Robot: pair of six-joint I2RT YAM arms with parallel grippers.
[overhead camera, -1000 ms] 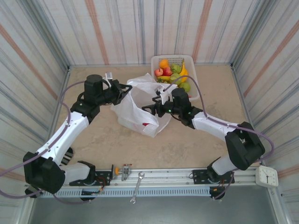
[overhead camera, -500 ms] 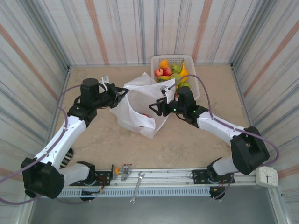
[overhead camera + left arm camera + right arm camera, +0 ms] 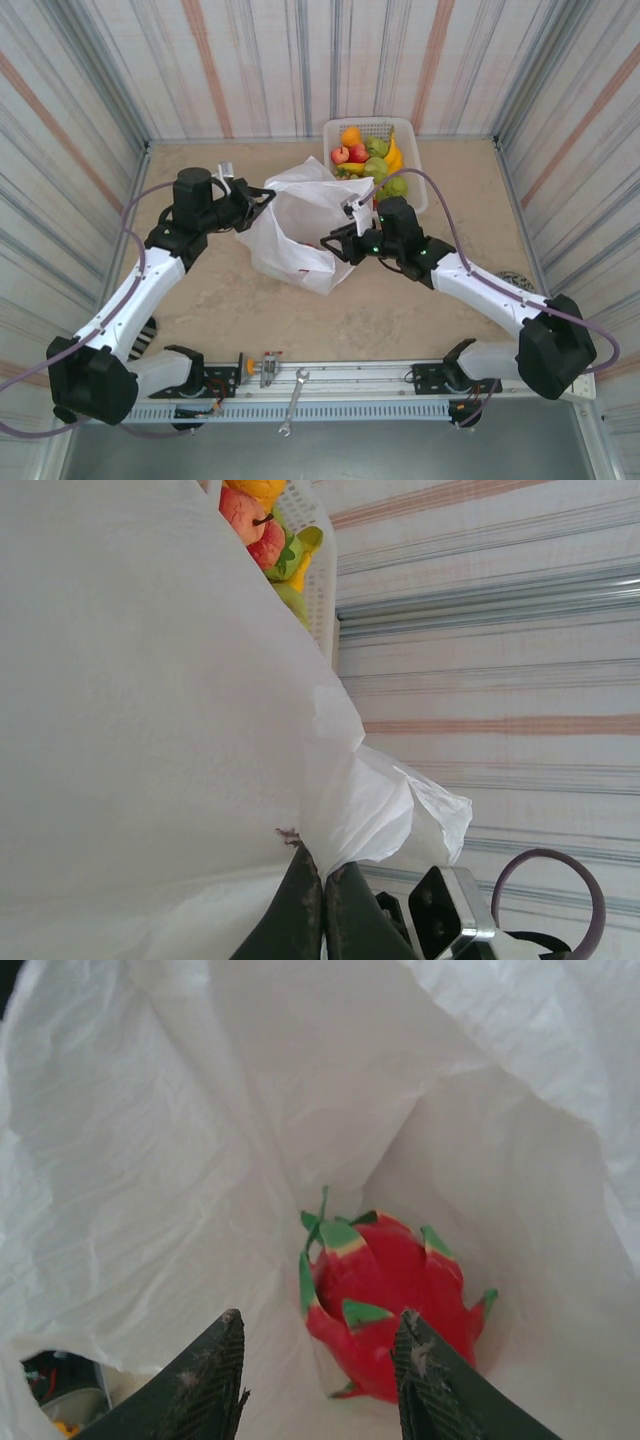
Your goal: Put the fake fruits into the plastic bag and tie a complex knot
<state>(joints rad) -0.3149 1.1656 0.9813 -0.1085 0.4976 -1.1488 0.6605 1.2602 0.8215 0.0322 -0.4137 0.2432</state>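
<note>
Tabletop [image 3: 400, 310]: beige, faintly marbled, matte. Walls [image 3: 250, 70] on three sides: vertical stripes, grey and white with thin rust-orange bands. Aluminium rail [image 3: 350, 385] runs along the near edge. A wrench [image 3: 293, 402] lies across it, and a small white clock [image 3: 572, 378] sits at its right end. Light even, shadows soft.

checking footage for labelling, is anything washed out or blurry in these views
Left wrist: the plastic bag sits right at the lens, a near featureless white, and the fake fruits behind it look slightly soft. Right wrist: the dragon fruit and the bag's creases are crisp. Top external: evenly lit, faint shadows, no glare.
</note>
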